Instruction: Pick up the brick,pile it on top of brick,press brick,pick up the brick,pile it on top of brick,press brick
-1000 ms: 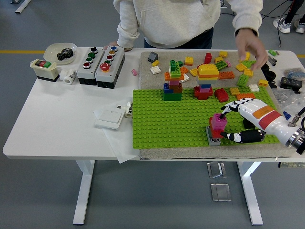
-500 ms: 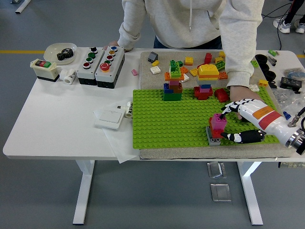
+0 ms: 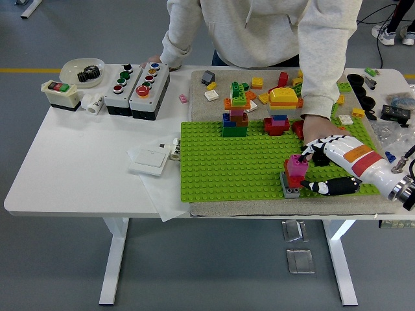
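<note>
A magenta brick (image 3: pixel 297 167) sits on a red brick, which sits on a grey brick (image 3: pixel 289 190), near the front right of the green baseplate (image 3: pixel 227 162). My right hand (image 3: pixel 306 171) lies just right of this stack. Its curved fingers (image 3: pixel 311 149) touch the magenta brick's top corner, and the thumb (image 3: pixel 329 186) stretches along the base, so the hand is open with nothing gripped. A person's hand (image 3: pixel 314 124) rests on the plate right behind my fingers. The left arm is out of view.
Loose bricks lie on the mat behind the plate. A blue, green and maroon stack (image 3: pixel 235 123) and a red and blue stack (image 3: pixel 277 123) stand at the plate's far edge. Button boxes (image 3: pixel 136 87), a bowl (image 3: pixel 82 70) and a white switch plate (image 3: pixel 149 159) stand on the left.
The person's hand has come from the loose bricks at the far right down to the plate, right behind my right hand. My hand and the stack have stayed still.
</note>
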{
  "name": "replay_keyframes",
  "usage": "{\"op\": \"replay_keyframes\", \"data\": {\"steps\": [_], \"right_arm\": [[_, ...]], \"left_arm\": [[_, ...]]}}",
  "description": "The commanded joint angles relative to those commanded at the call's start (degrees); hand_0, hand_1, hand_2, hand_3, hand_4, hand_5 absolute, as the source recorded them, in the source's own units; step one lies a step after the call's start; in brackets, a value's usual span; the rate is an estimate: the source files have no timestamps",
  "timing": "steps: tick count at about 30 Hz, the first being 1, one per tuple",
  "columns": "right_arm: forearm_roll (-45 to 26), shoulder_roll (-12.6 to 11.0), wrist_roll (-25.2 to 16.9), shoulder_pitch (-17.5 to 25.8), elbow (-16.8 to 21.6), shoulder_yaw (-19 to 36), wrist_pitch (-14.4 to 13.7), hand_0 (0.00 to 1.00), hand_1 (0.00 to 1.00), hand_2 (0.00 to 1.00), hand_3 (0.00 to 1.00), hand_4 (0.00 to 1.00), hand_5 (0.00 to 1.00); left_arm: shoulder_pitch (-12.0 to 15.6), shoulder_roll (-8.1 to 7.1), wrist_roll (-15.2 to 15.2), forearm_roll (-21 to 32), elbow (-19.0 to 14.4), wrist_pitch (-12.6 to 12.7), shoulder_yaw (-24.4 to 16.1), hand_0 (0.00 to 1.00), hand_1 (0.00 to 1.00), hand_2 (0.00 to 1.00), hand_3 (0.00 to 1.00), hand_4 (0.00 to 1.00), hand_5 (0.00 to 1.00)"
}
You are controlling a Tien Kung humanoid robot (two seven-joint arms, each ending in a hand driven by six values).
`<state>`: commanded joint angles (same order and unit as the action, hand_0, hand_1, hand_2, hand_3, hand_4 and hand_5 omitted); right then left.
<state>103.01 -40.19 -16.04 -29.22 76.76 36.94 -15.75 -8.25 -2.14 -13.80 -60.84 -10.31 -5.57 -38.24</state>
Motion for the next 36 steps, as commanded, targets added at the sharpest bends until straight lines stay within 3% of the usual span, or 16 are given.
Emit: {"op": "replay_keyframes", "data": {"steps": [27, 36], "right_arm": [[-2.2, -0.21, -0.84, 0.76, 1.84, 2.56, -1.84, 0.741, 0.706, 0.745, 0.623, 0.818, 0.492], [-5.95, 0.25, 1.19, 1.01, 2.64, 4.33, -4.06, 0.747, 0.708, 0.746, 0.627, 0.818, 0.492]], "left_arm": [[0.44, -0.1, -0.07, -0.26, 0.0, -0.15, -0.01, 0.793, 0.718, 0.594, 0.533, 0.523, 0.509], [0.4, -0.09, -0.11, -0.59, 0.0, -0.17, -0.25, 0.792, 0.718, 0.595, 0.533, 0.523, 0.509]]}}
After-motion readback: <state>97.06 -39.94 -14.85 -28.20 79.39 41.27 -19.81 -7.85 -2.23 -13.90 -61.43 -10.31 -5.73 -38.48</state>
